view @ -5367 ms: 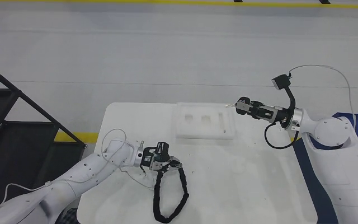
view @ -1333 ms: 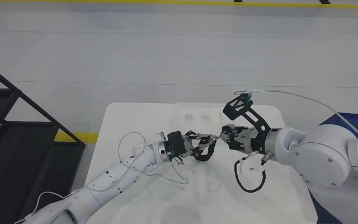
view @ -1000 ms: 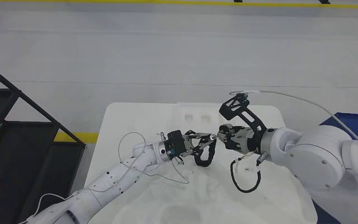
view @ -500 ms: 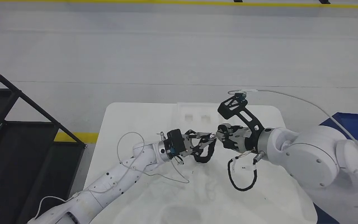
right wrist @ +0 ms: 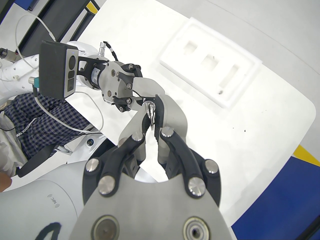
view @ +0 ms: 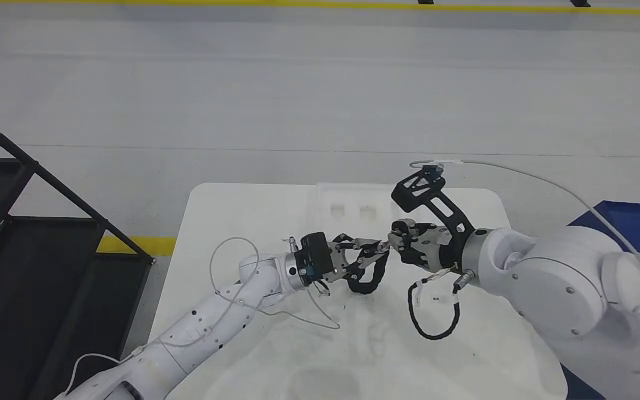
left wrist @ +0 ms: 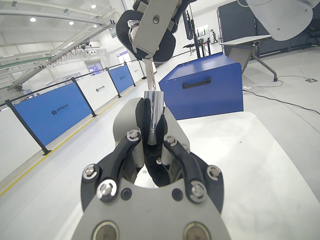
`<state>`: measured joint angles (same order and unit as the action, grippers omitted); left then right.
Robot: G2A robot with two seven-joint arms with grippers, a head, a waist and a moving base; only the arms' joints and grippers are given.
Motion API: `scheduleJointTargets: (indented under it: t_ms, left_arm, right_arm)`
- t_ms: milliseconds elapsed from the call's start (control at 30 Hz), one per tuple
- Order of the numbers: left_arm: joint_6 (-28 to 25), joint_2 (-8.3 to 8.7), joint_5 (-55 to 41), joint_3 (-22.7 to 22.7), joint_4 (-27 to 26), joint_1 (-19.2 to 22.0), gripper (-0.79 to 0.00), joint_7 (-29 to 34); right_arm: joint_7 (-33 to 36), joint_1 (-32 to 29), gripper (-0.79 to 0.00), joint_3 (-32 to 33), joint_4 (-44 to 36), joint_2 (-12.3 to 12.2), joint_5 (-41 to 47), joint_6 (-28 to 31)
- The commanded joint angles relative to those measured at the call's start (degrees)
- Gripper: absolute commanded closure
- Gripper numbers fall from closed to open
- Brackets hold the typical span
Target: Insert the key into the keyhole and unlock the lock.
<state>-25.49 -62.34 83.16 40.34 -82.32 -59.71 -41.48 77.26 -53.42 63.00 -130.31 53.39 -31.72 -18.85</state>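
Observation:
My left gripper [left wrist: 152, 111] is shut on the lock [left wrist: 153, 106], a silver cylinder held up off the table with its end facing the key. The lock's black cable [view: 366, 278] hangs in a loop below it. My right gripper [right wrist: 151, 117] is shut on the key [right wrist: 149, 109], with the key's ring between its pads. In the left wrist view the key blade [left wrist: 150, 74] points straight at the lock's end, its tip touching it. From above, the left gripper [view: 355, 260] and the right gripper [view: 398, 243] meet tip to tip over the table's middle.
A white foam tray [view: 365, 212] with cut-out pockets lies at the far edge of the white table [view: 250, 215], just behind the two grippers. A black metal rack [view: 40, 200] stands off the table's left side. A blue box [left wrist: 202, 88] sits on the floor beyond the table.
Since 5.4 s ago the lock has left the table and both arms have come together mid-table. Over the last second the right gripper edged slightly toward the lock; the key tip stays at it.

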Motion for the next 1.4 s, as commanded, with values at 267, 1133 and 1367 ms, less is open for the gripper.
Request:
scheduleJointTargets:
  t_ms: [267, 1133, 1367]
  left_arm:
    - [-1.04, -0.57, -0.35, 1.03, 0.05, -0.71, 0.0, 0.18]
    - [-4.39, -2.08, -1.16, 2.91, 1.38, -1.7, 0.0, -0.17]
    - [-4.95, -2.41, -0.9, 3.44, 1.48, -1.89, 0.0, -0.46]
  right_arm:
    - [-0.12, -0.25, 0.0, 0.18, -0.04, -0.02, 0.04, 0.28]
    - [-1.37, -0.2, 0.0, -0.42, 0.4, 0.24, 0.89, 0.54]
    - [-1.4, -0.21, 0.0, -0.52, 0.52, 0.27, 0.77, 0.6]
